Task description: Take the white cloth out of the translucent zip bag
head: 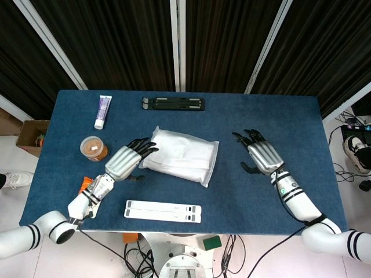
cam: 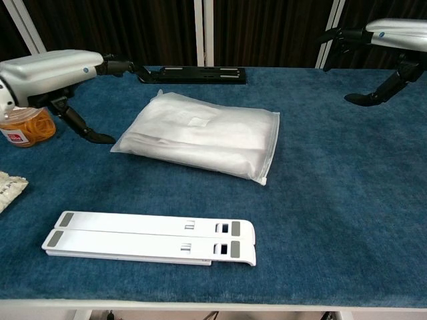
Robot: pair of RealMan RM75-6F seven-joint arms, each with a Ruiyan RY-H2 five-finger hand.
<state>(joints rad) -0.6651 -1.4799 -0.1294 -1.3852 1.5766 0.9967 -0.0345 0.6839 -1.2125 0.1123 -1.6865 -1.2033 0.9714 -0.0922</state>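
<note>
The translucent zip bag lies flat in the middle of the blue table, its long side running left to right. The folded white cloth shows through it, fully inside. My left hand is at the bag's left end with fingers spread, its fingertips over the bag's corner and its thumb down beside it; it holds nothing. My right hand hovers open to the right of the bag, well apart from it.
A white folded stand lies near the front edge. A black stand lies at the back. A toothpaste tube, a jar and a snack packet sit at the left.
</note>
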